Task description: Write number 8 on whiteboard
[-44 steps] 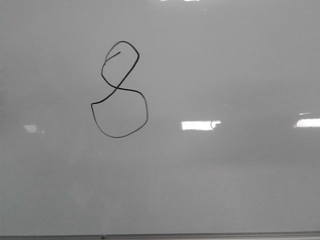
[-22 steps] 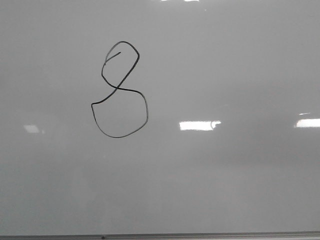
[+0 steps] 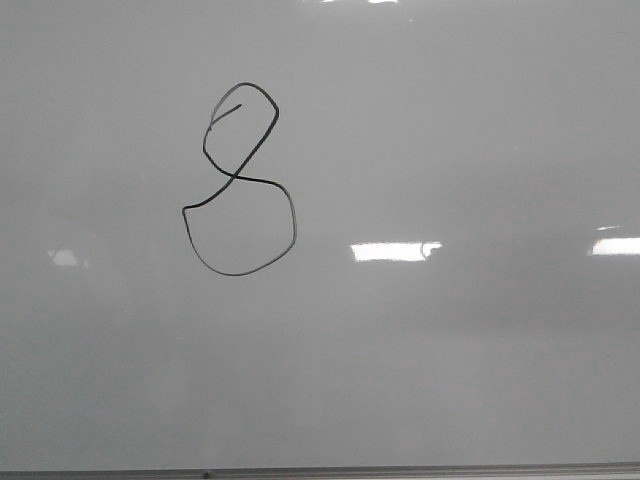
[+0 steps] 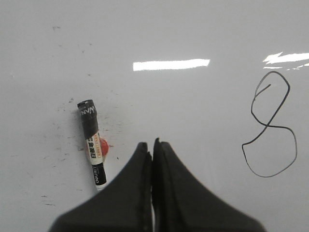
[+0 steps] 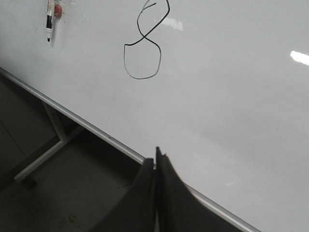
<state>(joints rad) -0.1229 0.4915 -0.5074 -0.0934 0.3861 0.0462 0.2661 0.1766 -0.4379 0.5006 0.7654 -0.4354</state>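
Drawn in thin black line on the whiteboard [image 3: 450,380]: the number 8 [image 3: 238,180], small upper loop over a larger lower one, well above the board's grey edge strip [image 3: 400,470]. Lying flat on the board, apart from the 8: a marker [image 4: 92,143], cap off. Left gripper [image 4: 152,147] pressed together, holding nothing. Right gripper [image 5: 156,162] likewise pressed together, empty, over the board's lower edge.

Thin black number 8 [image 3: 238,180] on a glossy pale grey-white whiteboard [image 3: 450,130]; black-and-white marker [image 4: 92,143] with red spot.
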